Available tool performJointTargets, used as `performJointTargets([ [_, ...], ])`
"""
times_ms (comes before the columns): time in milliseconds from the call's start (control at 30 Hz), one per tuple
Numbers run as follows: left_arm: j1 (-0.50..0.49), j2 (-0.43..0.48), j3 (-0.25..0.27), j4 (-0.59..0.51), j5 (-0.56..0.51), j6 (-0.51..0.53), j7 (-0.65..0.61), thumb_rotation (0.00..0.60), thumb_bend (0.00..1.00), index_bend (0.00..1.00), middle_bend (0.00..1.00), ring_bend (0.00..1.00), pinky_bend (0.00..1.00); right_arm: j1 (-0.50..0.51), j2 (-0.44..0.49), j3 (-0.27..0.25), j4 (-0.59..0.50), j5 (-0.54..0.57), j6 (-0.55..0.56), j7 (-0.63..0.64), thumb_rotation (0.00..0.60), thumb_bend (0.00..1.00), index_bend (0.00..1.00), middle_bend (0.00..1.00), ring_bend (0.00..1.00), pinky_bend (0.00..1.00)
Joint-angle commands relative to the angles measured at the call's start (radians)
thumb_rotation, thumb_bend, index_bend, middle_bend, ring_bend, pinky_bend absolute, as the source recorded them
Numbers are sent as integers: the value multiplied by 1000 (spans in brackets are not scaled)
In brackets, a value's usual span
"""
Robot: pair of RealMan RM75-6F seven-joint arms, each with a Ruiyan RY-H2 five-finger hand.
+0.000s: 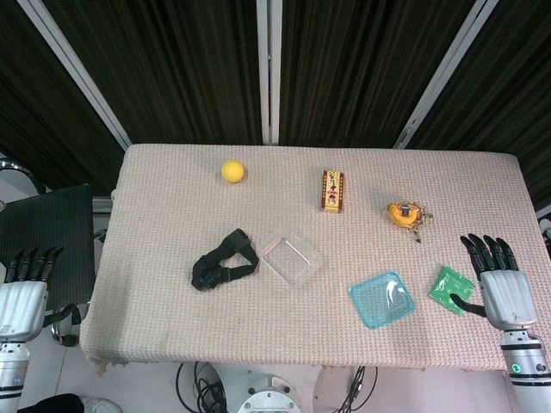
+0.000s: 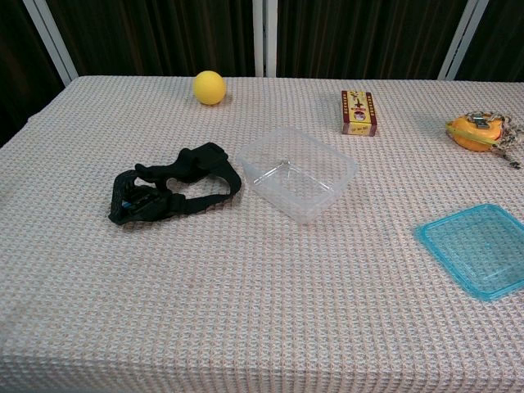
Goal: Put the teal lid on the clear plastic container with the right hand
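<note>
— So where do we stand with our right hand (image 1: 504, 288)?

— It hovers over the near right edge of the surface (image 1: 172, 318), fingers spread and holding nothing, just beside a green packet (image 1: 450, 288). Our left hand (image 1: 24, 288) hangs off the left edge, fingers likewise apart and empty.

— And the teal lid (image 1: 382, 299)?

— Flat on the surface, near the right hand, well apart from the clear plastic container (image 2: 296, 172), which sits open in the middle beside a black strap (image 2: 172, 192).

— Then we judge the task barely begun?

— Yes: the reach for the lid is the step in hand. Next we would need to move left over the lid, get fingers under its thin rim, then carry it to the container and square it up.

— Any writing we can read?

— The small red box (image 2: 359, 112) bears a printed label, too small to read. Nothing legible on the yellow ball (image 2: 209, 87) or the yellow tape measure (image 2: 473, 131).
</note>
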State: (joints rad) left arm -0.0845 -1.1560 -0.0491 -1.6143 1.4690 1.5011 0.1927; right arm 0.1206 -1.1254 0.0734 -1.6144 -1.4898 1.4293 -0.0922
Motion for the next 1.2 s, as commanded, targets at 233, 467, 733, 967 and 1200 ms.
performJointTargets([
  [233,-4,-3,-1,3,9,1,-3,600,0,95,99,34,0,5,1,-3,-4,8,-15,-5,600,31,0,70,0,0],
  [467,-6,-2,-3,5,16,4,-11,600,0,95,99,34,0,79,0,5,-26,-50,-81,-43,600,29,0,70,0,0],
  [733,-4,-6,5,3,38,15,-8,600,0,95,99,34,0,310,-44,16,-137,-148,-364,-72,600,120,0,157,0,0],
  [967,-2,-18,12,19,50,18,-20,600,0,95,99,34,0,530,-152,85,-129,-57,-645,-38,600,403,0,172,0,0],
  [1200,-2,-23,13,30,48,15,-28,600,0,95,99,34,0,706,-281,168,-49,108,-802,-117,600,658,0,181,0,0],
])
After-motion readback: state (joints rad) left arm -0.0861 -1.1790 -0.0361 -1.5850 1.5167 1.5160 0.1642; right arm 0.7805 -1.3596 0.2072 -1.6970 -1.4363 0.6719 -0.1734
